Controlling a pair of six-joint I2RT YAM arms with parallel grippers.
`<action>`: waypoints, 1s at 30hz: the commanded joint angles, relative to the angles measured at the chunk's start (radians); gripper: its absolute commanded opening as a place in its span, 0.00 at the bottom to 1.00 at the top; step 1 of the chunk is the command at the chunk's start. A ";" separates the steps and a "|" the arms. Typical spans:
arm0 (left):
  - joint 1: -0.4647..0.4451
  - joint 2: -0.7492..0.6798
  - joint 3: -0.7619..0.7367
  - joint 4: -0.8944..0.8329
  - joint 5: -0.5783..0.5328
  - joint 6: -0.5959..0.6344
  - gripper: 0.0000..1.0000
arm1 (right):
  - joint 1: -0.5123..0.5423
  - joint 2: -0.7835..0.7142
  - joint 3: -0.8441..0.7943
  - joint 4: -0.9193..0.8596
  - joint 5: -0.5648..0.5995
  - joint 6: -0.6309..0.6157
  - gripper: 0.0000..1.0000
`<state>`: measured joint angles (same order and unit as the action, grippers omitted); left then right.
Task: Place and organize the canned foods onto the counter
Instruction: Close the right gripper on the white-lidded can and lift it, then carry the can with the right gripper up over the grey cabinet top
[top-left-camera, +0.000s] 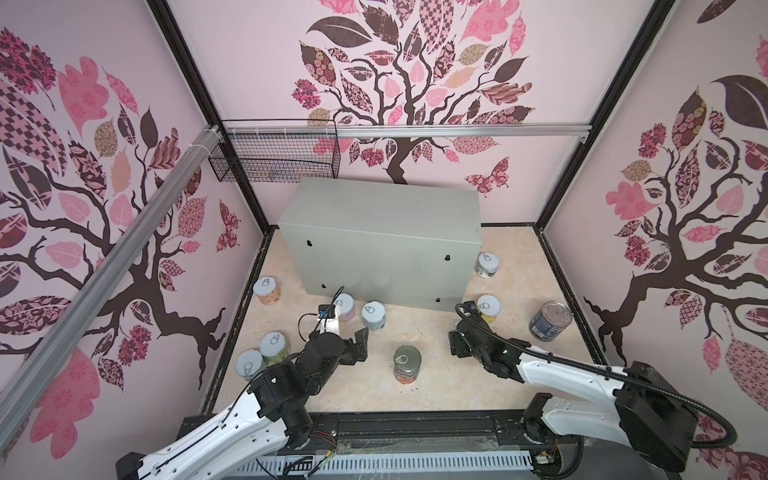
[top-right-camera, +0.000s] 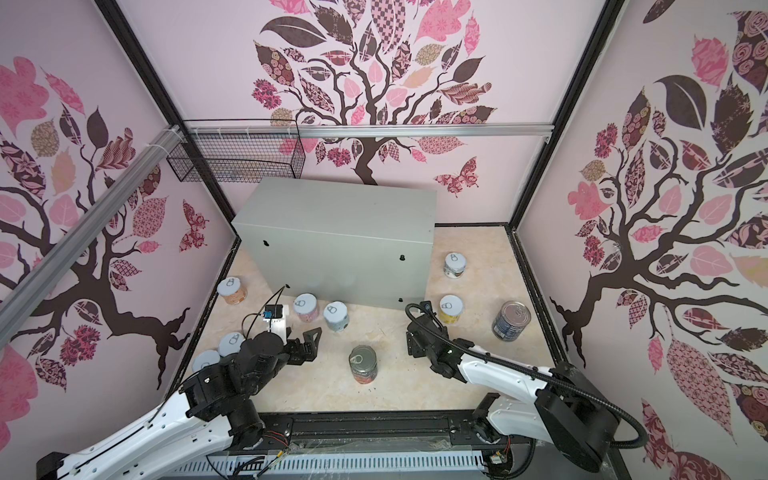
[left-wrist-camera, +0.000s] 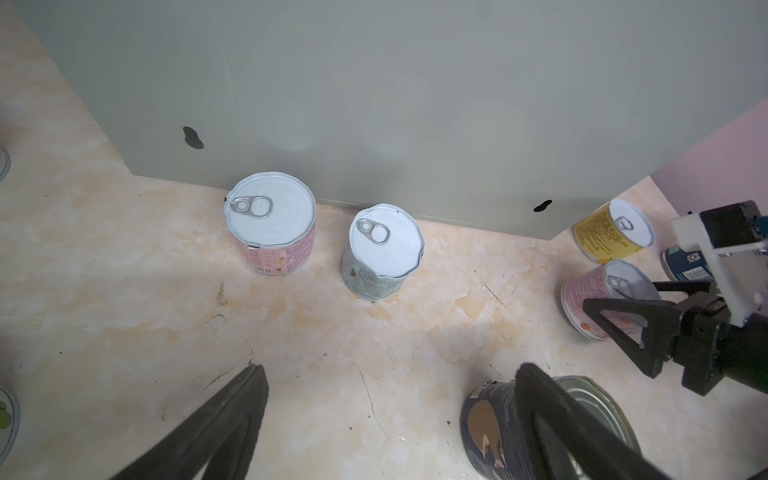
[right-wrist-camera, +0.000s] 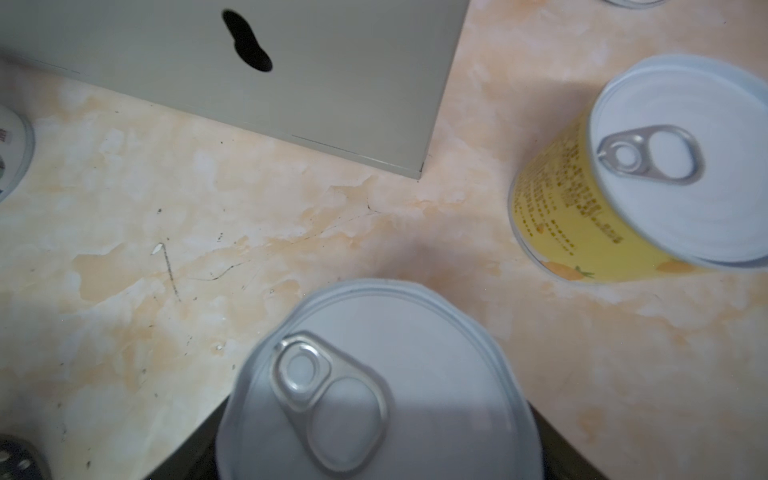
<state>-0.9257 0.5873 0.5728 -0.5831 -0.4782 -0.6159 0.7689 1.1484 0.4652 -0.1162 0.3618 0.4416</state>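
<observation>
The grey counter (top-left-camera: 382, 232) stands at the back with nothing on its top. Short cans stand on the floor: pink (top-left-camera: 345, 307) and blue (top-left-camera: 372, 316) at its front, yellow (top-left-camera: 488, 309) at its right corner. My right gripper (top-left-camera: 456, 343) is shut on a pink-labelled can (left-wrist-camera: 590, 299), whose white pull-tab lid (right-wrist-camera: 374, 386) fills the space between the jaws. My left gripper (left-wrist-camera: 388, 374) hangs open over bare floor, short of the pink (left-wrist-camera: 272, 224) and blue (left-wrist-camera: 382, 249) cans. The reddish tall can (top-left-camera: 406, 364) stands just outside its right finger.
More short cans stand at the left wall (top-left-camera: 268, 291), front left (top-left-camera: 274, 345) (top-left-camera: 249, 365) and beside the counter's right end (top-left-camera: 487, 266). A dark blue tall can (top-left-camera: 550, 321) is near the right wall. A black wire basket (top-left-camera: 274, 153) hangs at the back left.
</observation>
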 joint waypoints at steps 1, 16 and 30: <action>-0.002 0.002 0.077 -0.075 0.030 0.039 0.96 | 0.005 -0.098 0.111 -0.091 -0.015 -0.052 0.44; -0.002 -0.012 0.219 -0.199 0.108 0.141 0.97 | 0.069 -0.181 0.621 -0.571 -0.082 -0.146 0.38; -0.002 -0.063 0.199 -0.232 0.127 0.147 0.97 | 0.071 0.029 1.261 -0.870 -0.078 -0.302 0.37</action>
<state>-0.9257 0.5247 0.7589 -0.8165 -0.3641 -0.4843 0.8360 1.1168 1.6089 -0.9321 0.2653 0.1959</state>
